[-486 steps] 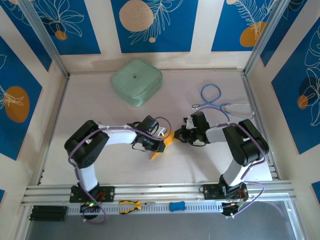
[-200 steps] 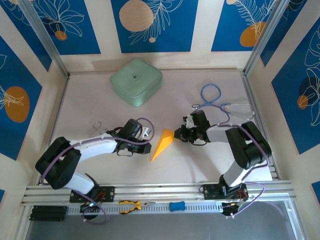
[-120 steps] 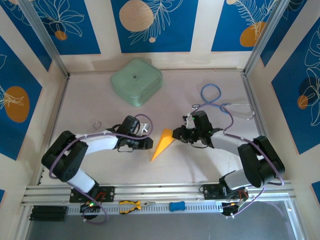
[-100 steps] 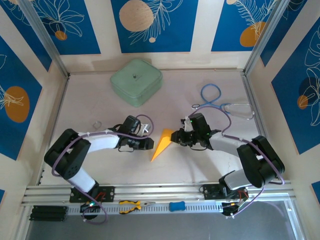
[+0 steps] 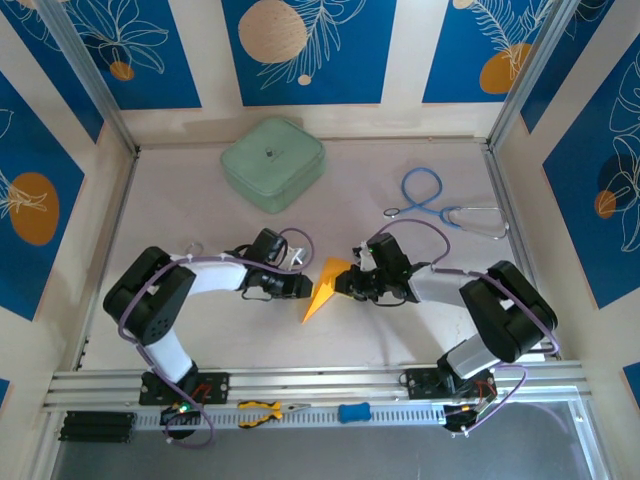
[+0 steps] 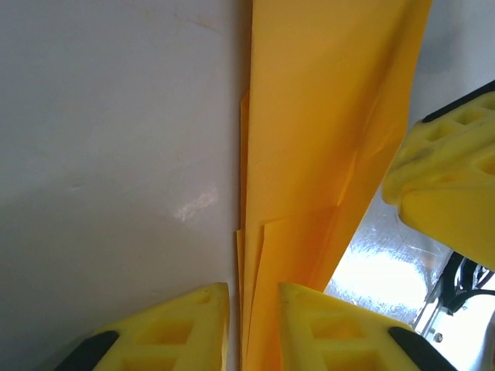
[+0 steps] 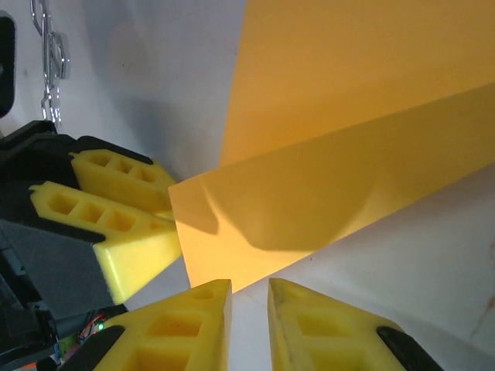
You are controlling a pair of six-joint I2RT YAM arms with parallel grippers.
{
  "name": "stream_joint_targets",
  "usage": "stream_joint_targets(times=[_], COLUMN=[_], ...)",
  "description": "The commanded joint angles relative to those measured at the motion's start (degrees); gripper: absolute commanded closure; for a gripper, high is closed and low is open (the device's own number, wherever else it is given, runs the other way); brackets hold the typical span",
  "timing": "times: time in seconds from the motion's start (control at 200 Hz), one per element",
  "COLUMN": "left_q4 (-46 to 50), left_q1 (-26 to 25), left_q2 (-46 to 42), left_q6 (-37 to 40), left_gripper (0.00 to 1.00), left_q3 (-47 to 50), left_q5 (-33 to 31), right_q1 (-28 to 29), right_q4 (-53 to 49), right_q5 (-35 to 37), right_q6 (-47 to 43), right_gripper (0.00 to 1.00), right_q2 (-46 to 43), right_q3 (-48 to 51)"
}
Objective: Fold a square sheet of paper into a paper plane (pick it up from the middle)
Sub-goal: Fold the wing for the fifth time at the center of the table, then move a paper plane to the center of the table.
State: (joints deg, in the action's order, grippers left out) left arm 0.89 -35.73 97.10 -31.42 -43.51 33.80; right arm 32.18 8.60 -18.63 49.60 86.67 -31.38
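I count one orange-yellow folded paper plane (image 5: 322, 290), lying between my two grippers. The left gripper (image 5: 306, 287) has the plane's folded edge between slightly parted fingers; I cannot tell whether it pinches. The right gripper (image 5: 344, 285) is narrowly apart and empty, with the paper just ahead of its tips. One closed mint-green rounded square case (image 5: 273, 163) sits well beyond both.

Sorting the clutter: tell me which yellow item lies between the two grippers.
The orange-yellow folded paper dart, flat and pointed, between the left gripper and right gripper; the yellow-handled pliers lie on the near metal rail instead.
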Motion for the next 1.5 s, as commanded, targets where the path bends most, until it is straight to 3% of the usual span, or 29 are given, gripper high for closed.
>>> stream_joint_targets(times=[0.0, 0.49, 1.24, 1.425, 1.495], left_q4=[0.2, 7.3, 5.5, 4.3, 3.8], left_q1=[0.4, -1.5, -3.3, -3.5, -3.5], left_q2=[1.3, 3.9, 6.0, 6.5, 6.2], left_q6=[1.0, 4.6, 3.0, 2.3, 1.9], left_gripper=[0.75, 0.73, 0.73, 0.77, 0.84], left_q3=[-1.8, -5.8, -6.7, -6.6, -6.5], left_q5=[3.6, 3.4, 5.6, 6.4, 6.5], right_q1=[0.4, 0.4, 0.4, 0.4, 0.3], right_q4=[1.1, 4.2, 8.1, 8.2, 8.1], right_q5=[-0.8, -1.9, -4.7, -4.7, -4.5], right_q6=[0.4, 1.1, 1.5, 1.5, 1.5], right_gripper=[0.79, 0.80, 0.83, 0.83, 0.83], right_q2=[1.2, 3.7, 5.1, 4.9, 4.6], right_q3=[0.8, 2.5, 3.6, 3.7, 3.8])
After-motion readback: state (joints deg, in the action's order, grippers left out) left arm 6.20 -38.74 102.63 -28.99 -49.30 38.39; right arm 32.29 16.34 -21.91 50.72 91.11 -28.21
